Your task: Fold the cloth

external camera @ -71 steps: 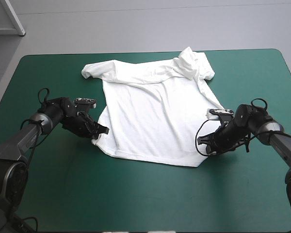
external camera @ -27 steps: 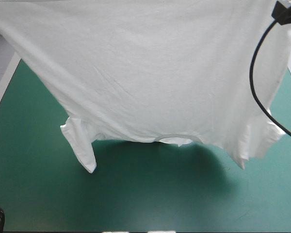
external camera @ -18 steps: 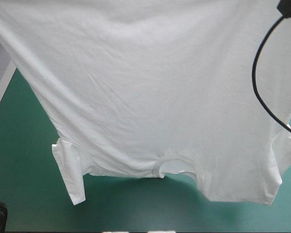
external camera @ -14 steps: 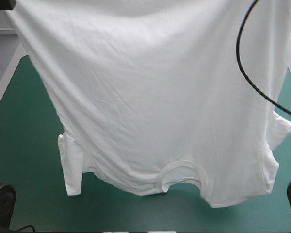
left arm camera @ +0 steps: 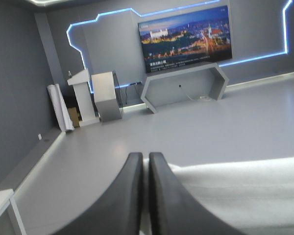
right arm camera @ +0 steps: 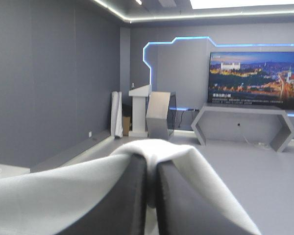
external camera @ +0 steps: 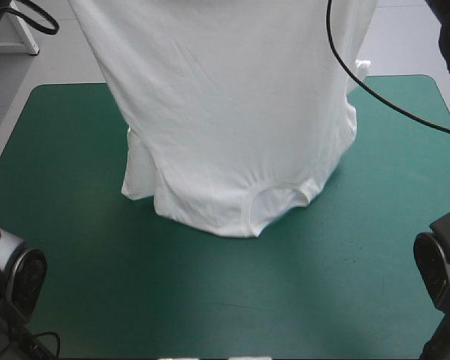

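White and hanging by its hem end, the T-shirt (external camera: 232,112) drops straight below both tools, so its long axis runs vertically from the pinch points down to the teal-green surface (external camera: 360,262). The left tool (left arm camera: 143,164) has its black fingers pressed all but together on a sliver of cloth, and the sheet stretches away toward the other arm. The right tool (right arm camera: 151,166) is pinched the same way, with the fabric humped over its fingertips and falling off to both sides. Neither tool shows in the high view (both sit above its upper edge), and each wrist camera looks level into the room, which suggests the arms are raised high. Directly beneath them the collar (external camera: 279,196) end is lowest and touches the surface, with one sleeve (external camera: 139,169) bunched below the left tool's side. Neither arm looks nearer than the other, as each holds one corner. The lay-down probably turns on the collar end resting right under the tools: they would have to carry the hem off together in one direction to spread the shirt flat rather than heap it.
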Robot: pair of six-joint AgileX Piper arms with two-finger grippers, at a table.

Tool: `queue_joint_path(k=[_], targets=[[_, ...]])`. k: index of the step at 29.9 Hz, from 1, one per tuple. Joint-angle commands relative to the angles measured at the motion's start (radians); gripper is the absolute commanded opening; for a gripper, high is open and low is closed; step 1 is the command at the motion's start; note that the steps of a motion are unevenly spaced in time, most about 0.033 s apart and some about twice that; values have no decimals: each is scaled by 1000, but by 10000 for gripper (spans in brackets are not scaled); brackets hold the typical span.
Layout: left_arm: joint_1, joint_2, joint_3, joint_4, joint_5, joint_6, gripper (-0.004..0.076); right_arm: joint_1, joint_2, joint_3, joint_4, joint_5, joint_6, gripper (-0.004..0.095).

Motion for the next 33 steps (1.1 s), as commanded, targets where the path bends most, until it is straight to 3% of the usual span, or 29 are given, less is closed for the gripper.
queue_joint_path(k=[1, 6, 15, 20, 24, 28, 33], targets=[[-3, -77, -21, 16, -124, 3, -8, -1, -62, -46, -3, -125, -8, -15], [-3, -71, -21, 30, -122, 16, -8, -1, -53, -52, -17, -69, -8, -15], [-3, 116, -20, -52, 23, 37, -8, -1, 118, -52, -216, 303, 147, -15], [-3, 260, -20, -54, 107, 37, -8, -1, 280, -52, -224, 470, 162, -15], [-3, 373, -20, -54, 268, 37, -8, -1, 386, -52, -214, 607, 166, -15], [-3, 447, -13, -56, 421, 14, -8, -9, 428, 14, -150, 624, 149, -15], [-3, 436, 95, -53, 492, -9, -8, -13, 372, 218, -89, 625, 78, -15]])
